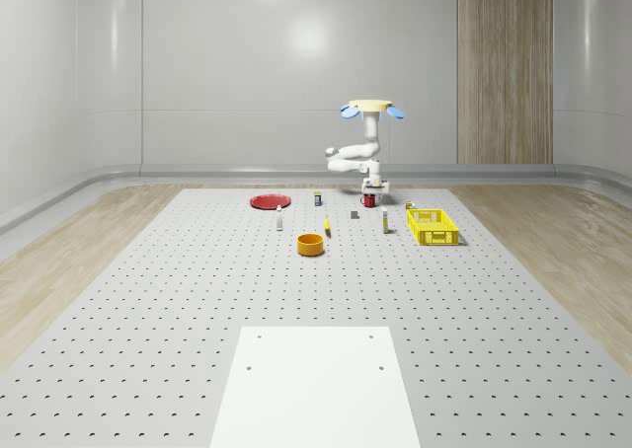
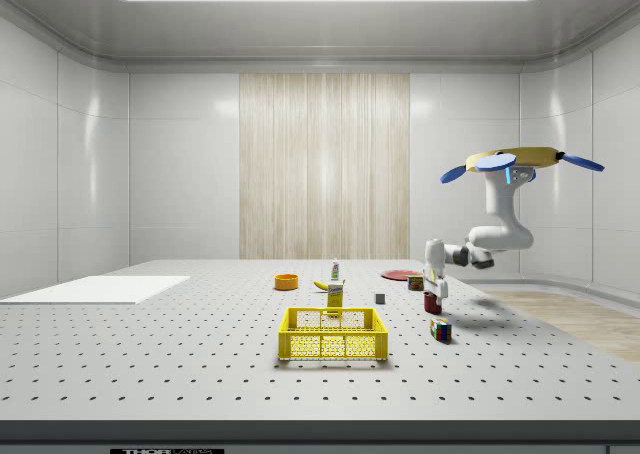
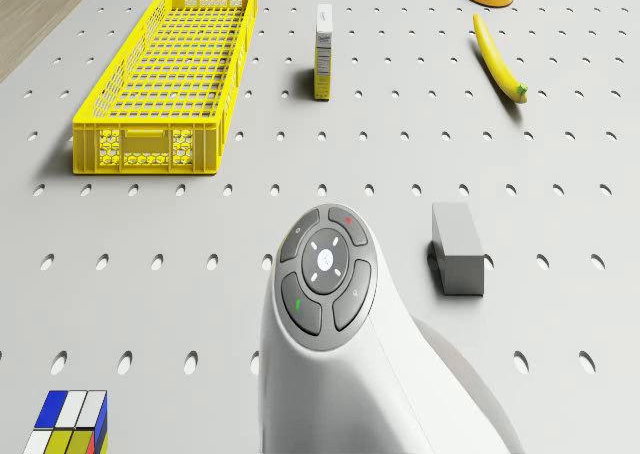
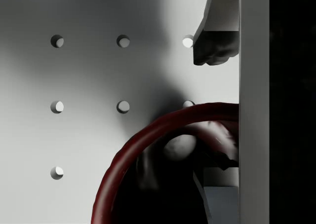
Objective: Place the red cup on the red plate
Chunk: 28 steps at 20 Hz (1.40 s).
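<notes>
— The jaws?
— Parted. In the wrist view the gripper (image 4: pixel 217 104) straddles the wall of the red cup (image 4: pixel 148 135): one finger (image 4: pixel 212 49) outside and clear of the rim, the other inside. Nothing is clamped.
— Count things, nearest first.
— In the whole-scene view: one white panel (image 1: pixel 316 389) at bottom centre, one orange bowl (image 1: pixel 311 244) mid-frame, and one yellow crate (image 1: pixel 432 226) to its right. Beyond them are one banana (image 1: pixel 327 226) and one grey block (image 1: pixel 355 213). Then one red cup, standing on the table (image 1: pixel 148 300) right of centre, and one red plate (image 1: pixel 269 201) to its left, well apart.
— The drone?
— The drone (image 1: pixel 367 108) hovers above the cup, arm folded down to it.
— Room?
— The lower half is bare table. The plate lies near the far edge.
</notes>
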Motion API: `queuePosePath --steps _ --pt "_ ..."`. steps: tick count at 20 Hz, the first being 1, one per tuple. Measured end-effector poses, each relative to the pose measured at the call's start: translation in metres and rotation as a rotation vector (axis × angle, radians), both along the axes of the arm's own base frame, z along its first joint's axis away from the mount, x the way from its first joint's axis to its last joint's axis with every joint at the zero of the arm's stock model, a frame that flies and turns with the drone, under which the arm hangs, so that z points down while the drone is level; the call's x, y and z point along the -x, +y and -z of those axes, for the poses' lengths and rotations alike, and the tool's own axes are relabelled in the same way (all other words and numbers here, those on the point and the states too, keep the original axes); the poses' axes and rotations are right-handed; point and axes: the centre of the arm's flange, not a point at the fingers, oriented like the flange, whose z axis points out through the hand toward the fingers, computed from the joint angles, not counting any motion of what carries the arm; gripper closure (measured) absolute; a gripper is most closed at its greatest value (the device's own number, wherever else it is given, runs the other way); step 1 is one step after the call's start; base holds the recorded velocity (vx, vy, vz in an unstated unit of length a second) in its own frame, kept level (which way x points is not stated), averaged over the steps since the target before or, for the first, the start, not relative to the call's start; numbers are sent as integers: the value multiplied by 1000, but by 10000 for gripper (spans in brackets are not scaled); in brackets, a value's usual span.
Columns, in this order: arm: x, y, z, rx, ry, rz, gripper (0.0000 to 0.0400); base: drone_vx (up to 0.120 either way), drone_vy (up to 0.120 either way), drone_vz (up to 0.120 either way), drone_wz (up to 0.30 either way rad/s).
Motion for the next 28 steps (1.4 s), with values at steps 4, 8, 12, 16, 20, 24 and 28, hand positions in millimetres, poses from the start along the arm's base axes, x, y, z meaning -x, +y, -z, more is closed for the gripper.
queuePosePath --steps 4,8,12,16,20,24,28 --pt "0 0 0 0 0 0 259 0 0 0 0" --pt "0 0 0 0 0 0 285 0 0 0 0" --pt "0 0 2 0 0 0 295 0 0 0 0" --pt "0 0 15 0 0 0 298 0 0 100 0" --pt "0 0 24 0 0 0 300 110 -120 120 0" --pt "0 0 29 -1 0 0 300 20 -120 70 0" --pt "0 0 31 -1 0 0 301 0 -120 70 0"
